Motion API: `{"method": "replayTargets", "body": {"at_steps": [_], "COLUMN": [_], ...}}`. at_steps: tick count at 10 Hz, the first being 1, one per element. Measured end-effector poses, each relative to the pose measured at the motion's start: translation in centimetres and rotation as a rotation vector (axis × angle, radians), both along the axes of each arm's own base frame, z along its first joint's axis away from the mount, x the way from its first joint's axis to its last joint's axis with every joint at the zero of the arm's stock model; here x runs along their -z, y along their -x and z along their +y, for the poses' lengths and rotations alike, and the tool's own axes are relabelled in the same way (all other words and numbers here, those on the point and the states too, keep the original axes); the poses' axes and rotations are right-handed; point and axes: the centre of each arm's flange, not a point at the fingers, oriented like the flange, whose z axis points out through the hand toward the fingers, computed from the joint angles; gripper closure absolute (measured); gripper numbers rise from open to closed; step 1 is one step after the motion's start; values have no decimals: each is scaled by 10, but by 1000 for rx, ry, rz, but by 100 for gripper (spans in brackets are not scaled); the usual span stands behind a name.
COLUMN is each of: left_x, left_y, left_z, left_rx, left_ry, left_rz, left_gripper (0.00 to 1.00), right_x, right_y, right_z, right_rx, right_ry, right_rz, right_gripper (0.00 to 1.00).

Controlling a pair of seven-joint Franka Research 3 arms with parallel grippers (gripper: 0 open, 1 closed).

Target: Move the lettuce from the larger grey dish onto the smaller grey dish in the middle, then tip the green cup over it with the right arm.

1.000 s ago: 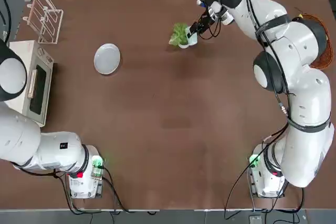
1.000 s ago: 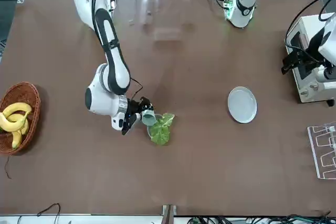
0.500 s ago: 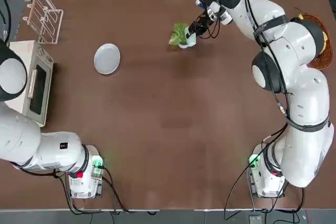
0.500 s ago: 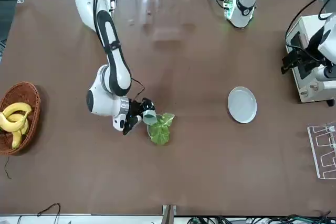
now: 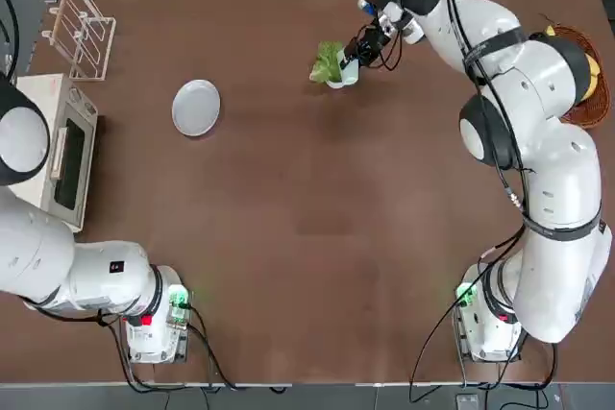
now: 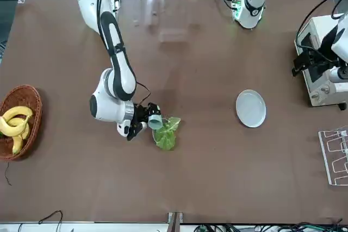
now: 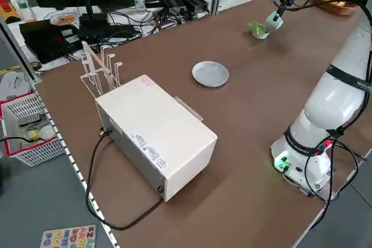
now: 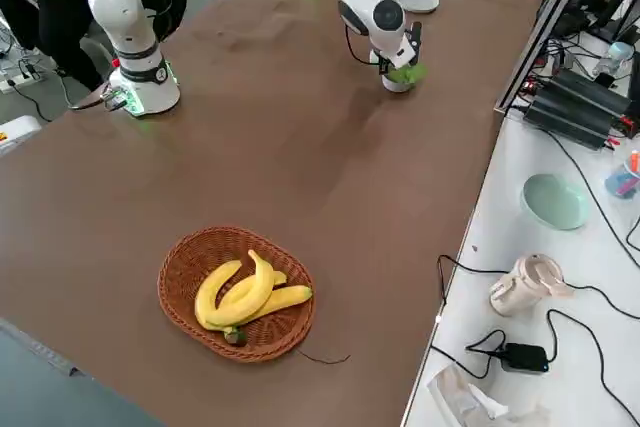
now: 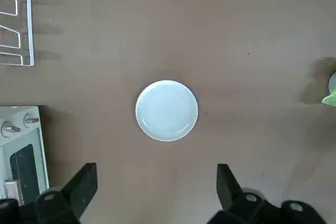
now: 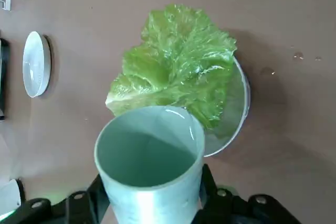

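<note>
Right arm [image 5: 538, 132] reaches to the top of the overhead frame, green cup [image 10: 149, 169] tilted over the lettuce.
Left gripper [image 9: 157, 195] parked far left, fingers wide apart; larger grey dish [image 5: 196, 108] bare, upper left; lettuce [image 5: 328, 62] in the smaller grey dish [image 10: 233, 114], top centre; cup clamped in right gripper [image 10: 152, 195], just beside the leaf.

R wrist: cup [image 10: 149, 169] base cut off | bowl [image 10: 236, 108] part hid under lettuce [image 10: 176, 64]
</note>
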Motion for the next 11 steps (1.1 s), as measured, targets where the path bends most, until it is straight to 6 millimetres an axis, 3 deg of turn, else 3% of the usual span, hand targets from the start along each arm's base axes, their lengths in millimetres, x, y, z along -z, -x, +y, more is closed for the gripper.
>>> {"method": "replayTargets", "body": {"at_steps": [11], "left_x": [0], "left_y": [0], "left_z": [0], "left_rx": [0], "left_ry": [0], "left_rz": [0], "left_gripper": [0], "right_x": [1], "right_y": [1], "right_z": [0], "right_rx": [73], "right_ry": [7], "right_rz": [91], "right_gripper": [31]}}
